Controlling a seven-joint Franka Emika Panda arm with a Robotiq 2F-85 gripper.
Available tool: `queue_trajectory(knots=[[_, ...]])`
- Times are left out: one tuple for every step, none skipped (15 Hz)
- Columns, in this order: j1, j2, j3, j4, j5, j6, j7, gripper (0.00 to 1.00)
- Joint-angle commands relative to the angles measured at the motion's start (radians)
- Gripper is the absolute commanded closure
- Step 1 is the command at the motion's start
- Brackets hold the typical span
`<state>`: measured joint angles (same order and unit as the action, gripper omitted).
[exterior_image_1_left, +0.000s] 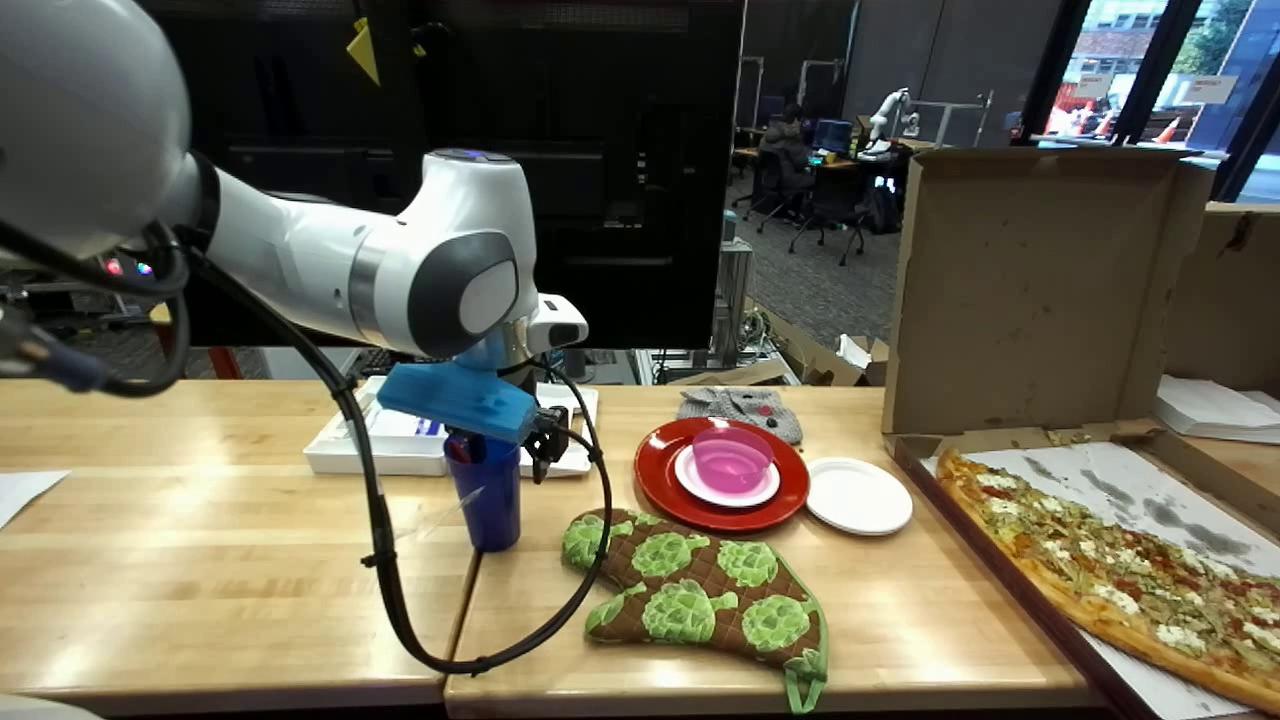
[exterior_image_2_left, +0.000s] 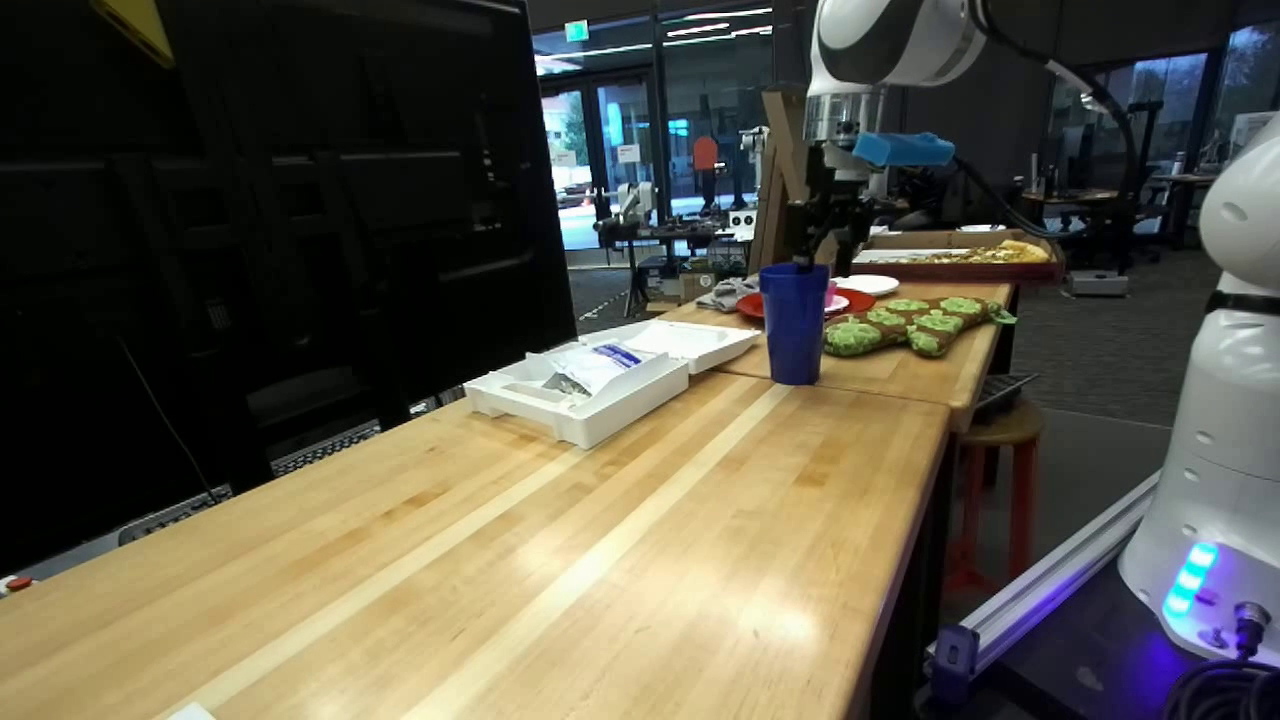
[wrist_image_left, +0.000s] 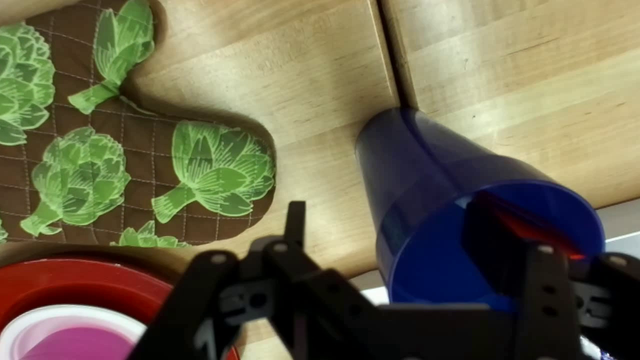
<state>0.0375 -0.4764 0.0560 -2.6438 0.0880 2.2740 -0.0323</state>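
Note:
A dark blue cup (exterior_image_1_left: 492, 515) stands upright on the wooden table, near the seam, in both exterior views. My gripper (wrist_image_left: 390, 220) is over its rim with the jaws wide apart. One of the black fingers (wrist_image_left: 295, 220) is outside the cup, with a gap of table showing between them. The opposite finger (wrist_image_left: 500, 250) reaches inside the mouth of the cup (wrist_image_left: 405, 155). Something red shows beside that inner finger; whether it is part of the finger or a separate thing I cannot tell. Nothing is clasped between the fingers.
An artichoke-patterned oven mitt (exterior_image_1_left: 700, 590) lies beside the cup. Near it are a red plate (exterior_image_1_left: 655, 475) bearing a pink bowl (exterior_image_1_left: 732, 460), a white plate (exterior_image_1_left: 858, 497) and a grey knit item (exterior_image_1_left: 745, 405). A white case (exterior_image_2_left: 630, 400) and an open pizza box (exterior_image_1_left: 1040, 300) stand around.

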Motion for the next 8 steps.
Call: queue_trajectory(knots=[[0.002, 0.027, -0.006, 0.024, -0.018, -0.010, 0.015, 0.51], [0.002, 0.030, -0.007, 0.026, -0.018, -0.012, 0.015, 0.58], [0.001, 0.033, -0.009, 0.028, -0.018, -0.012, 0.014, 0.67], [0.001, 0.034, -0.010, 0.030, -0.018, -0.013, 0.014, 0.74], [0.000, 0.037, -0.012, 0.033, -0.017, -0.015, 0.014, 0.81], [-0.002, 0.037, -0.013, 0.036, -0.019, -0.018, 0.018, 0.89], [-0.004, 0.035, -0.014, 0.038, -0.019, -0.022, 0.020, 0.96], [-0.005, 0.033, -0.016, 0.039, -0.020, -0.023, 0.021, 1.00]])
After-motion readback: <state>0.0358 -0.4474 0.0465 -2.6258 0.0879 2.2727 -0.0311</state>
